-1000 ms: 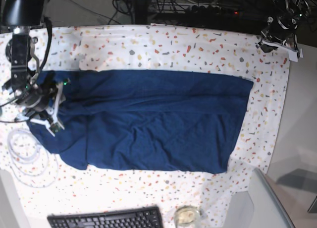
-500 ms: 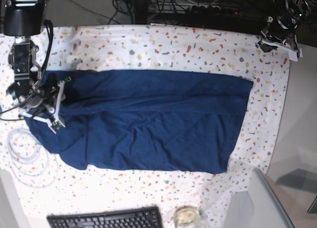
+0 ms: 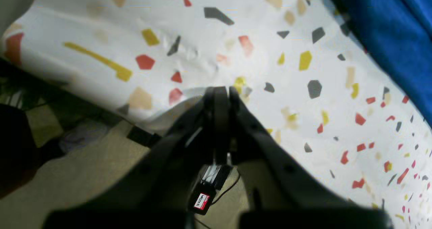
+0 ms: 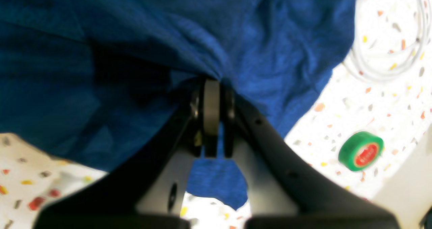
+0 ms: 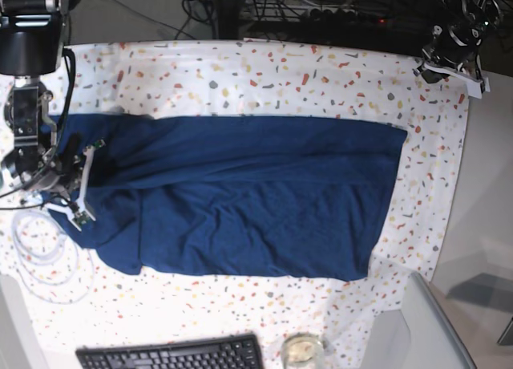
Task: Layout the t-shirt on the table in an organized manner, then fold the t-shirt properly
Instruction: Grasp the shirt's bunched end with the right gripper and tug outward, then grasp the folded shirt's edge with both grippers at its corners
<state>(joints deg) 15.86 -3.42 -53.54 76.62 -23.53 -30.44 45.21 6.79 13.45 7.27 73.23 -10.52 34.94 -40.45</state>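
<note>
The dark navy t-shirt (image 5: 248, 196) lies spread across the middle of the speckled table (image 5: 280, 72), its left end bunched. My right gripper (image 5: 74, 179) sits at that left end; in the right wrist view the right gripper (image 4: 211, 83) is shut on a pinched fold of the t-shirt (image 4: 111, 36). My left gripper (image 5: 449, 56) hovers over the table's far right corner, away from the shirt. In the left wrist view the left gripper (image 3: 219, 90) is shut and empty above the table (image 3: 303, 97), with the t-shirt (image 3: 388, 29) edge at top right.
A coil of white cable (image 5: 40, 249) lies at the left edge, seen also as cable (image 4: 391, 53). A green tape roll (image 4: 361, 150) rests near it. A black keyboard (image 5: 172, 354) and a small glass jar (image 5: 302, 350) sit at the front. Beyond the far edge are dark equipment and cables.
My right gripper has shut on the shirt's left end and shifted left, pulling the bunched fabric outward. The left arm has not moved.
</note>
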